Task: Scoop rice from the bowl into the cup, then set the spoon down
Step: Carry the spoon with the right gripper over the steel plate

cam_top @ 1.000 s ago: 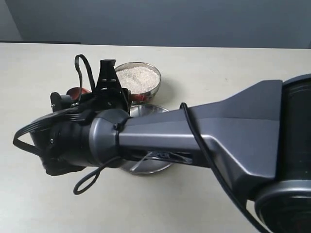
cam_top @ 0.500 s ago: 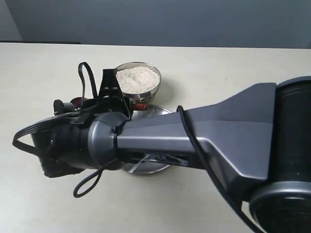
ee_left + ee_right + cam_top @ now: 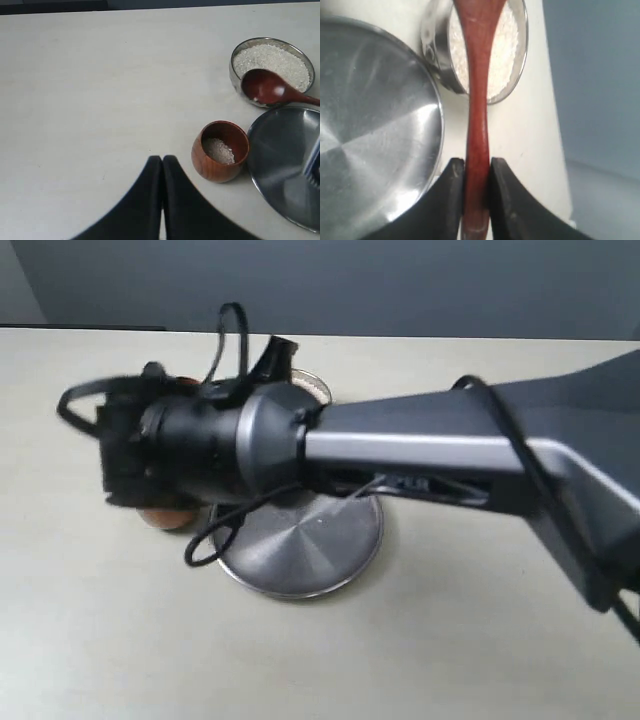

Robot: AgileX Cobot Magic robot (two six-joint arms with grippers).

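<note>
Your left gripper (image 3: pixel 162 162): fingers pressed together, nothing held, idle over bare table (image 3: pixel 75 100). Near it, the cup (image 3: pixel 210 167) holds a shallow layer of rice (image 3: pixel 218 150), so at least one transfer looks done. Since a second ago the right arm (image 3: pixel 400 450) has turned a little, staying near the bowl (image 3: pixel 239 82). The spoon (image 3: pixel 265 87) head now sits in the air left of the bowl, seemingly empty. The plate (image 3: pixel 285 165) is now uncovered. The right gripper (image 3: pixel 477 167) clamps the handle. Likely about to set the spoon down.
</note>
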